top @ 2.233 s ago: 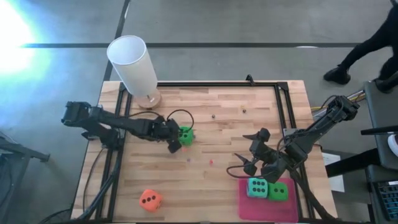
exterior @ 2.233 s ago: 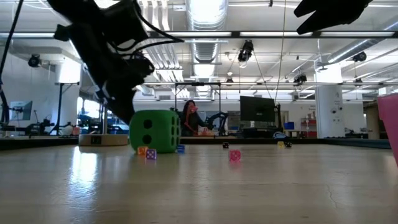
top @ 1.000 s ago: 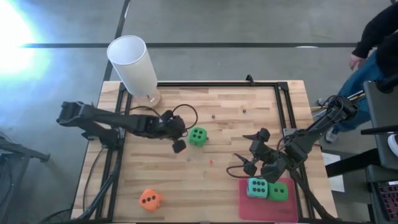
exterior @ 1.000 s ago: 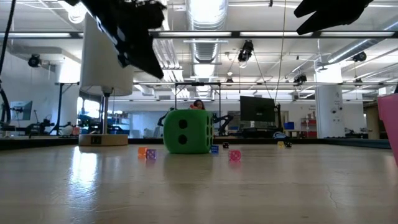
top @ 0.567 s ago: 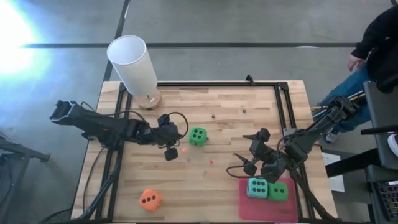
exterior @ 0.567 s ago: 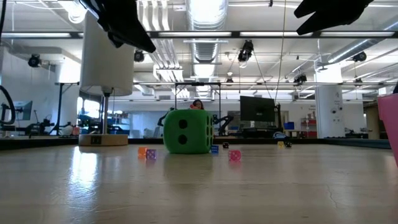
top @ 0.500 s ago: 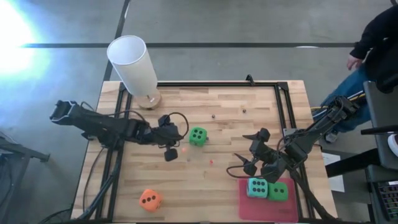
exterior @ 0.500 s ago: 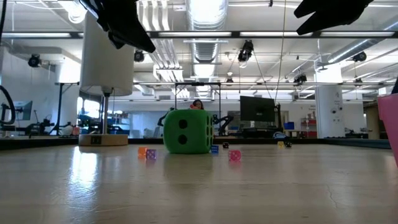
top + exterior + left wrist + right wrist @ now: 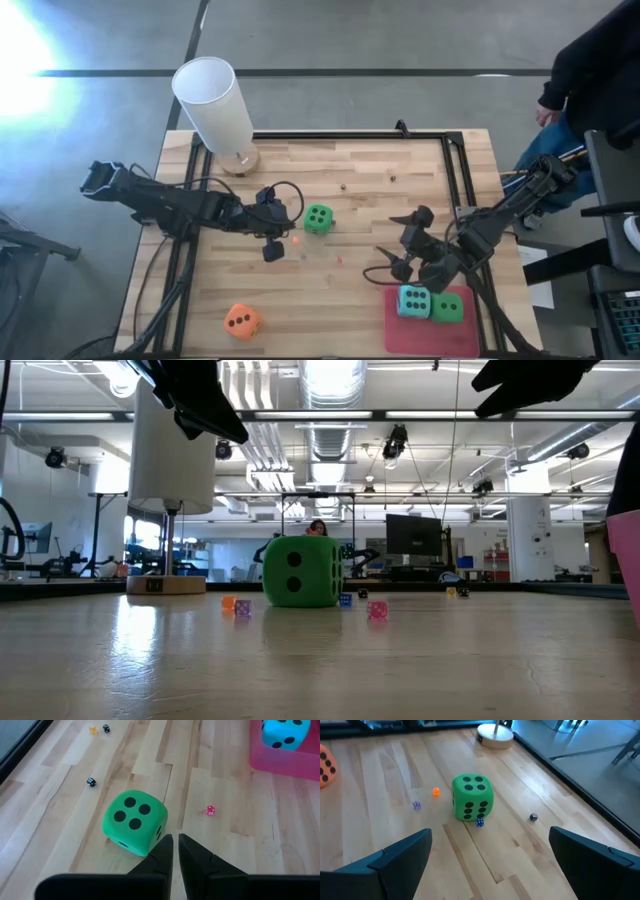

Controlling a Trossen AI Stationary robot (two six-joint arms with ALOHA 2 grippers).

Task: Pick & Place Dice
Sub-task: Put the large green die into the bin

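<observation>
A bright green die (image 9: 318,218) rests flat on the wooden table near its middle, four pips up in the left wrist view (image 9: 134,822). My left gripper (image 9: 278,222) hovers just left of it, raised and shut, touching nothing (image 9: 175,851). My right gripper (image 9: 392,245) waits open above the table, right of the middle and beside the pink tray (image 9: 430,335), its fingers far apart (image 9: 490,834). A teal die (image 9: 414,301) and a second green die (image 9: 447,308) sit in the tray. An orange die (image 9: 241,320) lies near the front left.
A tall white cylinder (image 9: 215,105) on a round wooden foot stands at the far left corner. Several tiny dice (image 9: 210,810) are scattered around the green die. Black rails (image 9: 455,170) border the table. A person (image 9: 590,60) stands beyond the right edge.
My left gripper has risen from beside the green die, turning a little. The die has shifted a little to the right. My right gripper has kept still.
</observation>
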